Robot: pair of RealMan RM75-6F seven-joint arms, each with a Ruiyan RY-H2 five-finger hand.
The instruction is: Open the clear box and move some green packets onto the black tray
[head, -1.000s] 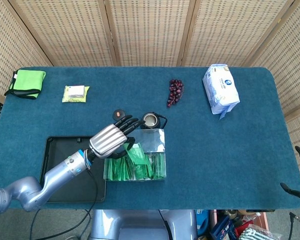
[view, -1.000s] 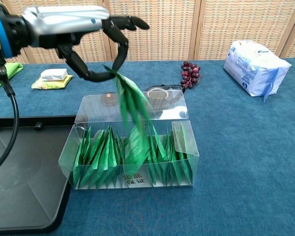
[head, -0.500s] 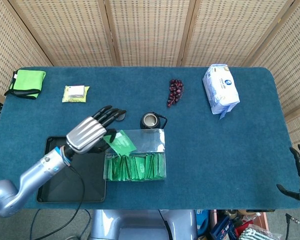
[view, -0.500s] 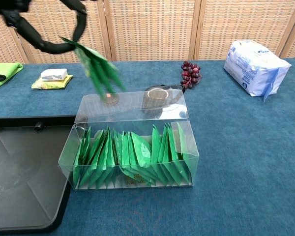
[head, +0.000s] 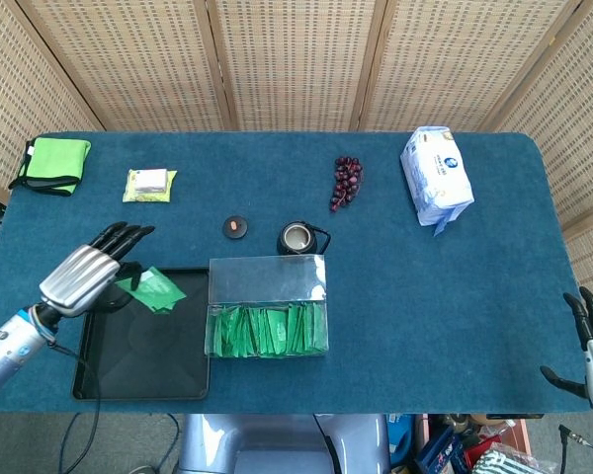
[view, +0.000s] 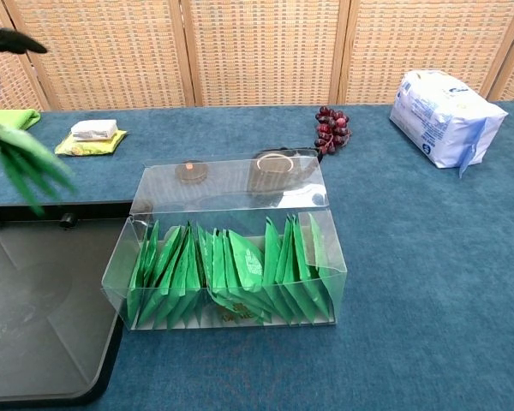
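A: What is held by the left robot hand (head: pixel 87 276)?

B: A small bunch of green packets (head: pixel 152 289) is pinched under it, the rest of the fingers (head: pixel 119 236) being stretched forward and lying close together. In the chest view the same packets (view: pixel 21 161) are seen as a blurred green fan at the left edge, with only a dark fingertip visible above.

A: Where is that robot hand placed?

B: It is seen over the upper left corner of the black tray (head: pixel 148 370). The held packets are seen over the tray's upper part, just left of the box (head: pixel 268 306).

A: And the box itself?

B: It is found on the bench (head: pixel 455 276), directly right of the tray, almost touching it. Its clear lid (view: pixel 231 182) is folded back and open. A row of upright green packets (view: pixel 231 270) is packed inside, leaning against each other.

A: Is the right robot hand (head: pixel 591 346) shown?

B: Only partly, at the lower right edge of the head view, off the bench. Its dark fingers are spread and nothing is held.

A: What else is on the bench?

B: A small cup (head: pixel 296 237) and a round cap (head: pixel 236 226) are seen just behind the box. Grapes (head: pixel 347 180) and a white-blue pack (head: pixel 436 176) are set further back on the right; a green cloth (head: pixel 54 163) and a wrapped yellow item (head: pixel 149 184) on the left.
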